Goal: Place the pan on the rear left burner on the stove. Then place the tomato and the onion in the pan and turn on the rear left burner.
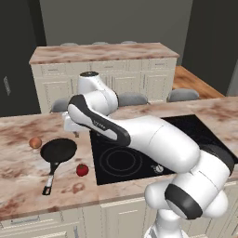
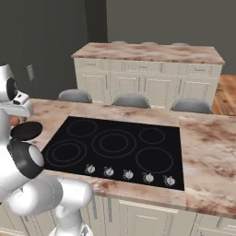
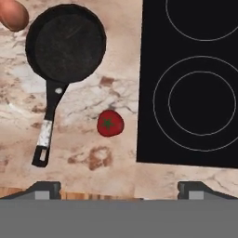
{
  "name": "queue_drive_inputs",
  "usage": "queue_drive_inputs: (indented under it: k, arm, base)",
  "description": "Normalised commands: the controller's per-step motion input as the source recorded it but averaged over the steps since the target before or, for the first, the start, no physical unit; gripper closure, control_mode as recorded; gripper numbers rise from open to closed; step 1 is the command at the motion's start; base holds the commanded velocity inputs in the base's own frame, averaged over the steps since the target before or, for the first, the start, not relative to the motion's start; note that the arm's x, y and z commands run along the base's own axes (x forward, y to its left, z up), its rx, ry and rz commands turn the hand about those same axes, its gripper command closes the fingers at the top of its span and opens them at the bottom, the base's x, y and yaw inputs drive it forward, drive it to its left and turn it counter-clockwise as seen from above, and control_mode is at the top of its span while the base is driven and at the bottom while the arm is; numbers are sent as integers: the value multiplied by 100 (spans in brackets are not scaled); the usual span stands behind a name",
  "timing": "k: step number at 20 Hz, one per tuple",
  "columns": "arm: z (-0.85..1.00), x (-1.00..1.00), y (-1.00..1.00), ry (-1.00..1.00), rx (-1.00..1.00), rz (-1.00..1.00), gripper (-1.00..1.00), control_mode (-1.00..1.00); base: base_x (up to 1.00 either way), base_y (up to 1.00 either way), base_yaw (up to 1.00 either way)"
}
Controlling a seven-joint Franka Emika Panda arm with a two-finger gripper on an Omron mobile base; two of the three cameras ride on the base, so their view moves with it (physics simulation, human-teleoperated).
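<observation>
Marbled pink-brown counter [image 1: 18, 167], black stove [image 2: 115, 145] inset, pan [image 3: 65, 44] and tomato [image 3: 110, 123] beside it, gripper [image 3: 119, 188] open wide above.

glossy white rounded arm [image 1: 153, 139] segments, dark grey bands at the joints.

onion [image 3: 13, 14] cut by frame edge

No readable text, labels or numbers on anything in view.
</observation>
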Motion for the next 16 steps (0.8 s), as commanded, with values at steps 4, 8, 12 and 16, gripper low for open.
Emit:
queue_drive_inputs:
  k: [4,8,12,16]
  arm:
    - [-25,0,43,0,0,-2,-100,-100]
    - [-31,0,44,0,0,-2,-100,-100]
    - [-25,0,42,0,0,-3,-100,-100]
    - [-27,0,34,0,0,-3,-100,-100]
  base:
    - [0,0,0]
    - [0,0,0]
    - [0,0,0]
    - [0,0,0]
